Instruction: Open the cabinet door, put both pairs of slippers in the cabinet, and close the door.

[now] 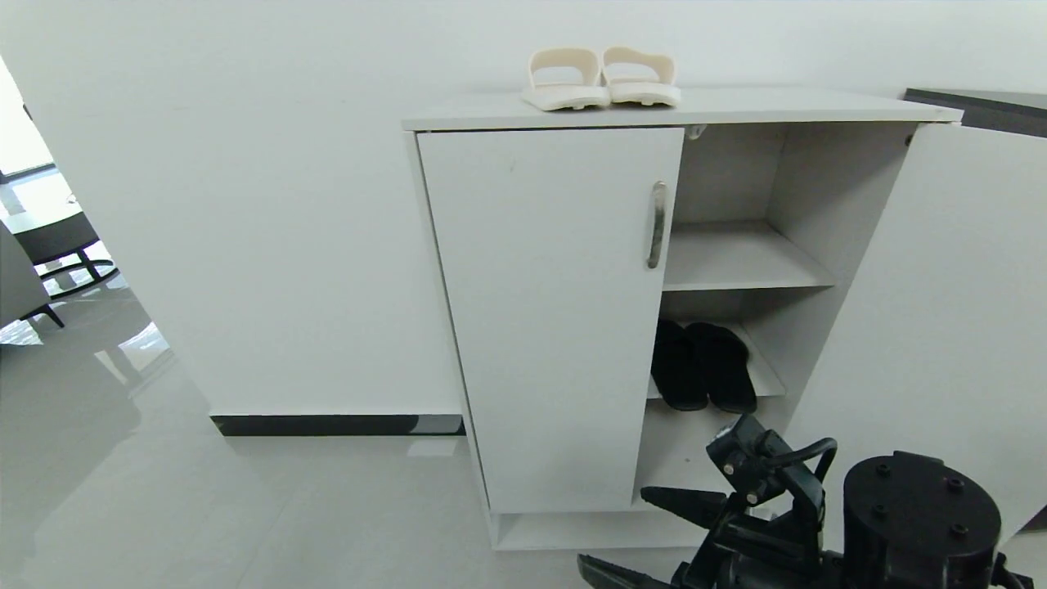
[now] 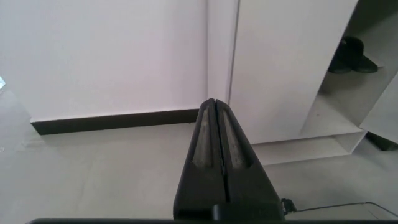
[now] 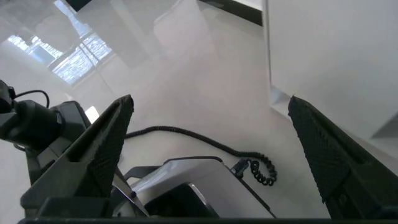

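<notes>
Slippers (image 1: 601, 79), beige, high above my spread right gripper (image 3: 211, 102), look light and bendy; I'd pinch both straps (image 1: 564, 61) together. Left gripper (image 2: 215, 106) sits pressed together.

You have one cabinet (image 1: 458, 110) with two doors: the shut door (image 1: 548, 311) at nine o'clock, the open door (image 1: 949, 327) at three. One handle (image 1: 657, 225). Two shelves (image 1: 736, 258). Two pairs of slippers: one cream pair (image 1: 601, 79) at twelve o'clock, one black pair (image 1: 703, 366) at four.

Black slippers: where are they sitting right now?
In the head view, the black slippers lie side by side on the lower shelf, right of the closed left door and under the bare upper shelf.
</notes>
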Robot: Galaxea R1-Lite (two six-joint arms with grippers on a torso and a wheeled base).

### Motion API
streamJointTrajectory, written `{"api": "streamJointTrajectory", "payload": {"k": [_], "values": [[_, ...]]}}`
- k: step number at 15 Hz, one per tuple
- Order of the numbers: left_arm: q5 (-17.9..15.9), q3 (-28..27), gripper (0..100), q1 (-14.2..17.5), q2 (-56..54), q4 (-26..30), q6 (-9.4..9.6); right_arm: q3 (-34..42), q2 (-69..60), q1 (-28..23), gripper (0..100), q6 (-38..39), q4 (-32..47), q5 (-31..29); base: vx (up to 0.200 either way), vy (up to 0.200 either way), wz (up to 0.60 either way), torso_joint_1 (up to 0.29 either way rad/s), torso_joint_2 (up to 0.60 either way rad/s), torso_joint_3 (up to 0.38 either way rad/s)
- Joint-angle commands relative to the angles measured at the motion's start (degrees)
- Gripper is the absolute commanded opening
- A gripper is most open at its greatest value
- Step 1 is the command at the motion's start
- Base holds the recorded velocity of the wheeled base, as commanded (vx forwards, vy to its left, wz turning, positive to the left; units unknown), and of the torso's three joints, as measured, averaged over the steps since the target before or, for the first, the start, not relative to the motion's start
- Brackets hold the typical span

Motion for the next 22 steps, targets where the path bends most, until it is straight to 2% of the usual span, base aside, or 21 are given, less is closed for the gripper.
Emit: {"api": "streamJointTrajectory", "payload": {"k": [1, 5, 9, 11, 17, 22], "values": [[0.01, 0.0, 0, -0.12, -0.01, -0.01, 0.01, -0.02, 0.4, 0.02, 100, 0.02, -0.04, 0.03, 0.0, 0.2, 0.0, -0.002, 0.01, 0.002], [0.01, 0.0, 0, -0.03, -0.01, -0.01, 0.1, 0.6, 2.07, 0.02, 100, 0.02, -2.67, -0.05, 0.0, 0.05, 0.0, 0.002, 0.0, 0.002], [0.01, 0.0, 0, -0.03, -0.01, -0.01, 0.1, 3.06, 4.53, 0.02, 100, -0.33, -9.62, 0.91, 0.0, 0.0, 0.0, 0.0, 0.0, 0.0], [0.1, 0.0, 0, -0.03, -0.01, -0.01, -0.08, 4.46, 6.03, 0.02, 100, -2.53, -12.16, 1.44, 0.2, 0.0, 0.0, 0.002, 0.0, 0.0], [0.18, 0.0, 0, -0.03, -0.01, -0.01, -0.25, 5.17, 6.64, 0.02, 100, -3.15, -13.22, 1.53, 0.2, 0.0, 0.0, 0.0, 0.0, 0.002], [0.18, 0.0, 0, -0.03, -0.01, -0.01, -0.25, 5.17, 6.64, 0.02, 100, -3.06, -13.22, 1.62, 0.0, 0.0, 0.0, 0.0, 0.0, 0.0]]}}
